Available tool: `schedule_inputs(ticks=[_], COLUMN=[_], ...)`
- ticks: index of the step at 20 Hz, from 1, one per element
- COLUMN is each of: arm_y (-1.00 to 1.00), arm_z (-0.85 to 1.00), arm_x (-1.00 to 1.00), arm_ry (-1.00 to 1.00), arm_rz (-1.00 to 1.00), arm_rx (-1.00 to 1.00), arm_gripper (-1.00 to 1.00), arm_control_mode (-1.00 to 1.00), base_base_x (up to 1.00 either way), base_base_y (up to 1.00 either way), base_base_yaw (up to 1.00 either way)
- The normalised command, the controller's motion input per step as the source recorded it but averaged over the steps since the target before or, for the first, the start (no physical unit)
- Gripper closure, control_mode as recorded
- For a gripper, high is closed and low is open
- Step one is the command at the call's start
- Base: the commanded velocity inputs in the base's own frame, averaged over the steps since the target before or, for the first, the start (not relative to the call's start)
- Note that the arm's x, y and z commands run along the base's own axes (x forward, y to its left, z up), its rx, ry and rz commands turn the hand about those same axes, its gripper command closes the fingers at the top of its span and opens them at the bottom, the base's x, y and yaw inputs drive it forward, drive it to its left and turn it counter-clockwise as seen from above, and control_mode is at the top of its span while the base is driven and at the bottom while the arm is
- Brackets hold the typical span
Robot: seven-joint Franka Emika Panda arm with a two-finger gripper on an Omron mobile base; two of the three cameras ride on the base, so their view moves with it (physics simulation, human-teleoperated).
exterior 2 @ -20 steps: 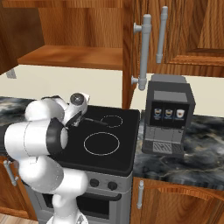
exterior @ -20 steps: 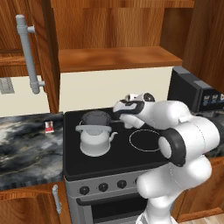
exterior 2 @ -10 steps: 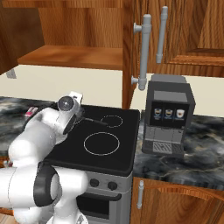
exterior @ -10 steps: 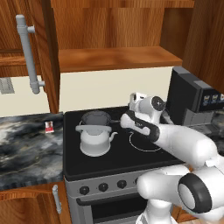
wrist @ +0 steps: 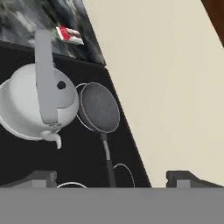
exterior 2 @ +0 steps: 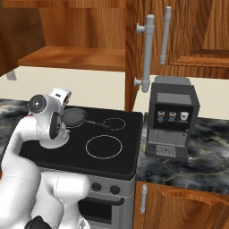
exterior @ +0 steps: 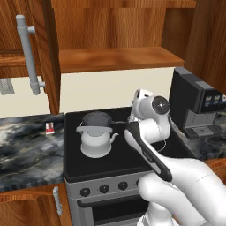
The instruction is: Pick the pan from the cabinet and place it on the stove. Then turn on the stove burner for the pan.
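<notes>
From the left base view, the pan (exterior: 97,119) sits on the stove (exterior: 73,154) behind the kettle (exterior: 96,142). The right base view shows the knobs (exterior 2: 110,189) low in front. In the hand view, the gripper (wrist: 112,178) stands wide open, empty; it should clear the handle before descending to the matching knob.

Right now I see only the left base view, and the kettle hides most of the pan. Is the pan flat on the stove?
Observer: Yes. In the hand view the pan lies flat on the stove next to the kettle, its handle pointing toward the gripper.
Operator: Is the gripper closed on the handle?
Observer: No. It is open, with its fingertips wide apart on either side of the handle.
Operator: Does the arm hide anything on the stove's right half?
Observer: In the right base view the big ring there is bare.
</notes>
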Motion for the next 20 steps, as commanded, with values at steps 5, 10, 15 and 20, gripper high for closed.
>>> schedule_inputs(ticks=[5,10,15,20], arm_y=[0.25,0.16,0.15,0.13], arm_z=[0.12,0.00,0.00,-0.18], arm_x=[-1.00,-1.00,-0.96,-0.71], arm_ry=[-0.14,-0.26,-0.27,-0.18], arm_rz=[-0.21,-0.20,-0.19,-0.11], arm_rx=[0.20,0.29,0.32,0.28], arm_gripper=[-1.00,-1.00,-1.00,-1.00], arm_control_mode=[-1.00,-1.00,-1.00,-1.00], base_base_x=[0.00,0.00,0.00,0.00], base_base_y=[0.00,0.00,0.00,0.00], base_base_yaw=[0.00,0.00,0.00,0.00])
